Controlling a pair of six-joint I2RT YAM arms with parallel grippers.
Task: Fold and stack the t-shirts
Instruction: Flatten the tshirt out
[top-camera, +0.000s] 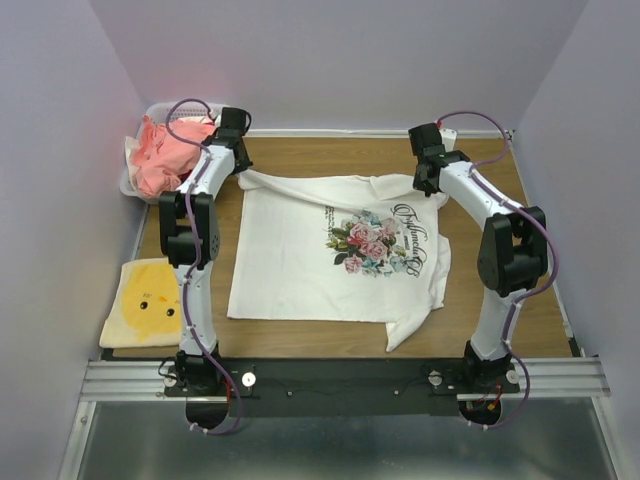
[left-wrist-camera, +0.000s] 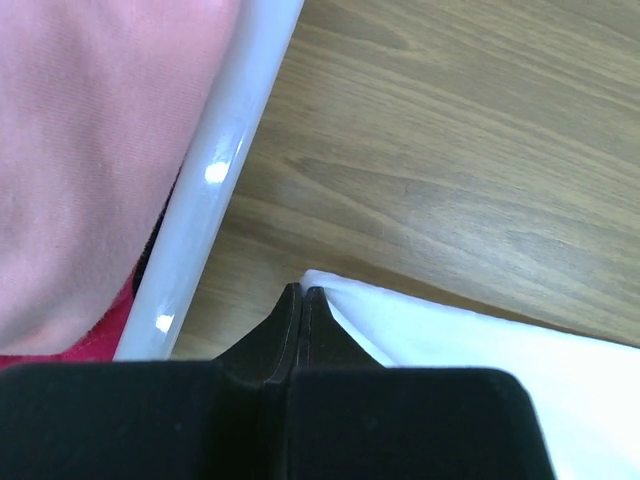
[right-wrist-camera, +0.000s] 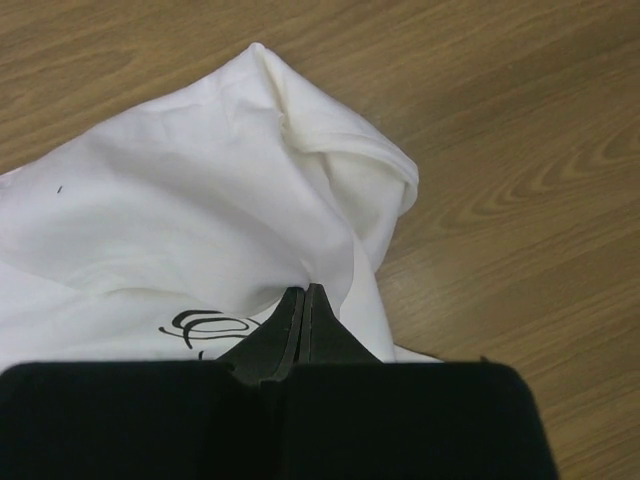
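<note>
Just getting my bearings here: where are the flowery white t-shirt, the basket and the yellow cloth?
white t-shirt (top-camera: 290, 250), top view, plain fabric left of the flower print.
basket (left-wrist-camera: 218, 175), left wrist view, its glossy white rim.
yellow cloth (top-camera: 148, 300), top view, middle, by the printed face.

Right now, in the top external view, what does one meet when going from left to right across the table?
White basket holding pink t-shirts → left claw → floral print on the white t-shirt → right claw. The yellow cloth overlaps the basket sideways, so it is left out.
</note>
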